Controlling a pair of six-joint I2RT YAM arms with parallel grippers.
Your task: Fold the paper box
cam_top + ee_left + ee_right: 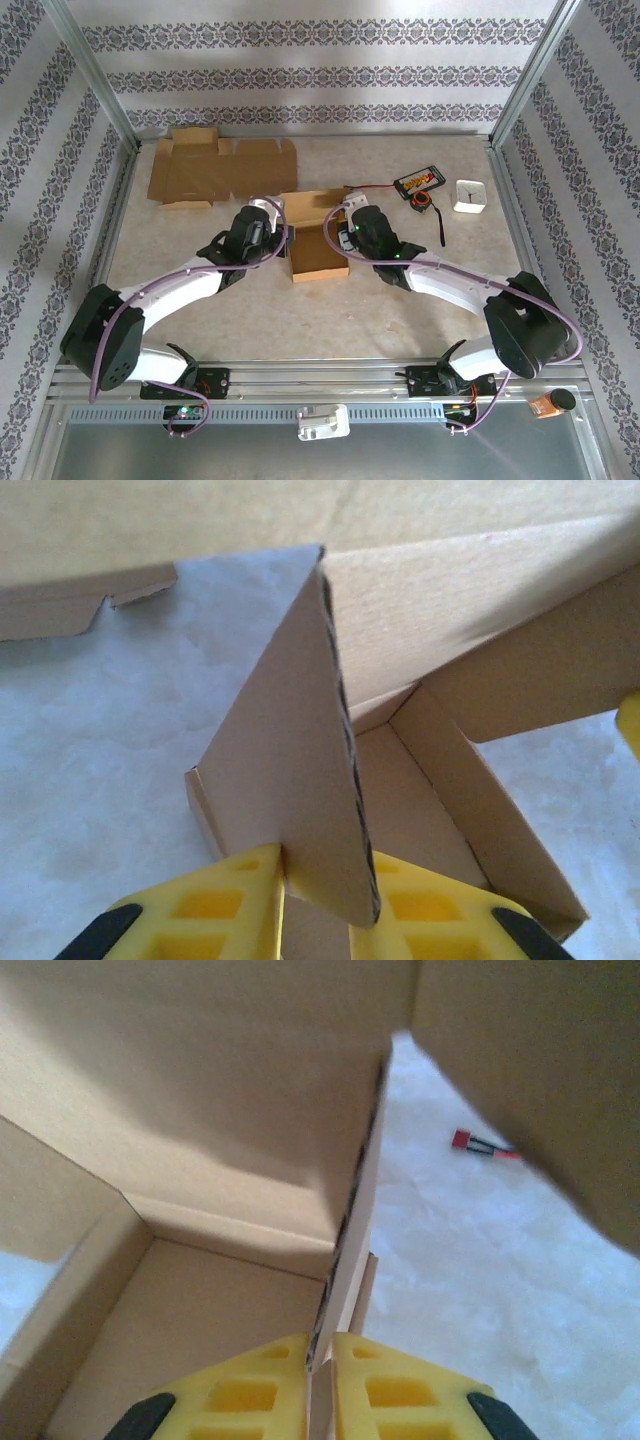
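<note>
Top external, item: paper box [318, 248], part-erected, open side up, at mid surface [400, 300] between the two arms.
Top external, left end effector [268, 215]: at the box's left side.
Top external, right end effector [350, 222]: at the box's right side.
Top external, spare stock: flat cardboard blank [220, 170], well apart at the far left; not part of this step.
Left wrist, left end effector [318, 905]: part open around the left flap [280, 780], which stands upright between the yellow fingers [215, 910].
Left wrist, condition: the flap tapers upward; the box floor [415, 810] is beside it, with a loose panel leaning over the far end.
Right wrist, right end effector [320, 1390]: pinched shut on the right flap [355, 1220], its corrugated edge rising straight out of the narrow gap.
Right wrist, condition: interior corner crease looks crisp; a large panel overhangs from above.
Step in hand (judged): holding both side flaps upright so that the overhanging panel can fold over them.
Handling note: grip low, near the crease; hold both flaps vertical and parallel; move the two arms evenly so the box does not skate.
Risk (judged): a hard pinch could crush the corrugation; an uneven pull could twist the base.
</note>
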